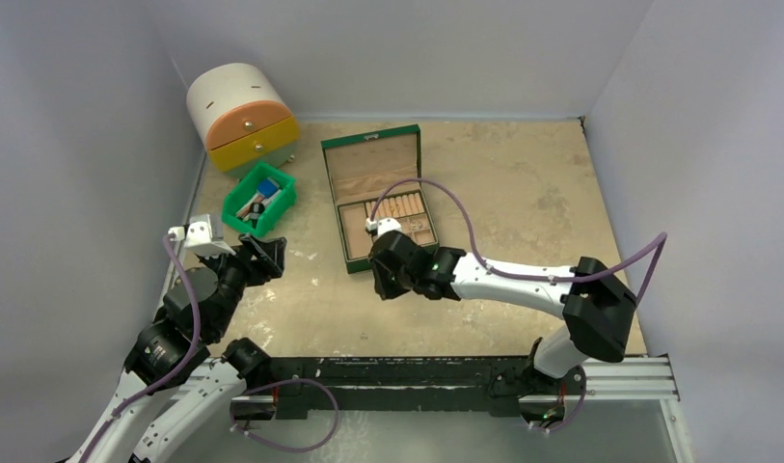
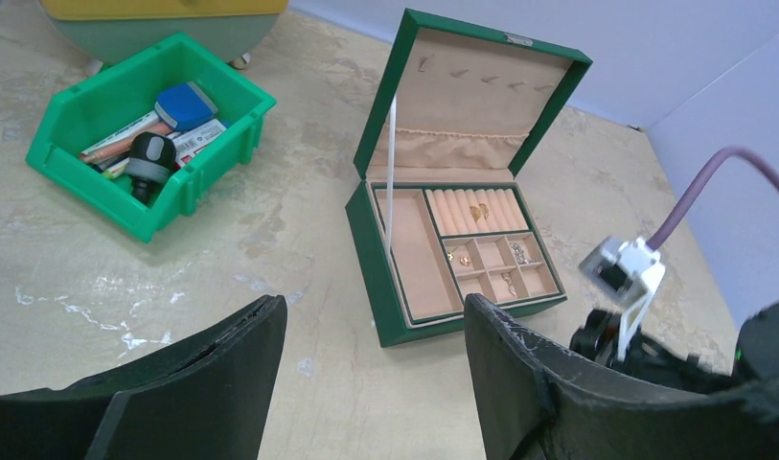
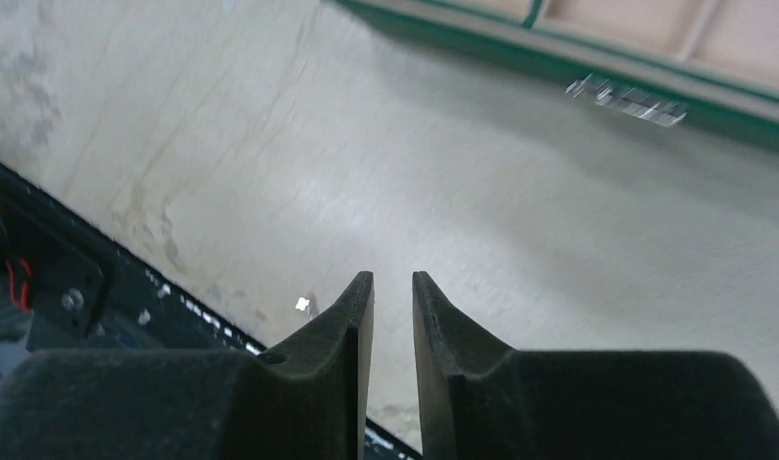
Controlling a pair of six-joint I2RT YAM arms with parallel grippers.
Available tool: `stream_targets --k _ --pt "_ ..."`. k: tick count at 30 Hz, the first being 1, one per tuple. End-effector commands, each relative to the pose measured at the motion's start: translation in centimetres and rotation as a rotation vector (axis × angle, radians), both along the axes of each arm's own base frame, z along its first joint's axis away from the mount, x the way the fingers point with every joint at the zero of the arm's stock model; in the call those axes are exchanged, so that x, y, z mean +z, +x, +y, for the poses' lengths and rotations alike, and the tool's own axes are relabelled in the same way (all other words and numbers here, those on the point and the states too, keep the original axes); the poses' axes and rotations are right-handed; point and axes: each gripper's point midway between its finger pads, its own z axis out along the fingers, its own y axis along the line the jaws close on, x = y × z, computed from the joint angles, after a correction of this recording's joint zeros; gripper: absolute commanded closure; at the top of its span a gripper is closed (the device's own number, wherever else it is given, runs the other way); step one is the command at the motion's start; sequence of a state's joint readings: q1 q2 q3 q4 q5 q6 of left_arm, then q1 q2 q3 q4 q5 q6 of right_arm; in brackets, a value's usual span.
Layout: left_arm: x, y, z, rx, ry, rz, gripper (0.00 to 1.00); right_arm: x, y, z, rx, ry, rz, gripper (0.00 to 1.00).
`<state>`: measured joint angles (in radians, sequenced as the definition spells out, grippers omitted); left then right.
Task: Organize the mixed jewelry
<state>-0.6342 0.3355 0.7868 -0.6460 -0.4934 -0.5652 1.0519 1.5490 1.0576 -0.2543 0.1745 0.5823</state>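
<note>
Mottled beige tabletop (image 1: pixel 523 193) w/ green plush-lined box (image 2: pixel 368 261); left tool (image 2: pixel 373 311) wide open, right tool (image 3: pixel 393 280) slightly open, empty.

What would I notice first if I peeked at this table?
Probably the open green jewelry box with tan lining in the middle of the worn beige table, with tiny gold jewelry pieces glinting in its small compartments. Next, the bright green plastic bin to its left, and the round cream chest with orange and yellow drawers in the back left corner.
</note>
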Motion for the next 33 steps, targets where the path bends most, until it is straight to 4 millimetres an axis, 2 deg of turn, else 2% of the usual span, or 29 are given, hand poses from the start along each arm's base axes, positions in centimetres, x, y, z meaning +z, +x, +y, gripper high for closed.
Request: stream_targets --k 1,7,15,21,26,33 --pt "0.8 0.3 -0.2 -0.001 -0.031 -0.028 0.32 -1.3 -3.7 1.8 0.050 0.037 0.069 0.75" --pt "0.8 0.3 -0.3 -0.002 -0.033 -0.029 0.32 -4.3 -7.9 2.9 0.147 -0.055 0.113 0.74" --pt "0.8 0.2 -0.2 0.000 -0.034 -0.032 0.32 -5.9 -10.7 4.6 0.238 -0.077 0.160 0.71" --pt "0.8 0.2 -0.2 0.001 -0.035 -0.032 0.32 -6.5 -10.7 4.9 0.208 -0.092 0.166 0.69" --pt "0.8 0.2 -0.2 0.000 -0.034 -0.031 0.32 -6.2 -10.0 5.4 0.163 -0.084 0.147 0.66" --pt "0.8 0.2 -0.1 0.001 -0.035 -0.033 0.32 -6.9 -9.6 4.9 0.107 -0.117 0.152 0.66"
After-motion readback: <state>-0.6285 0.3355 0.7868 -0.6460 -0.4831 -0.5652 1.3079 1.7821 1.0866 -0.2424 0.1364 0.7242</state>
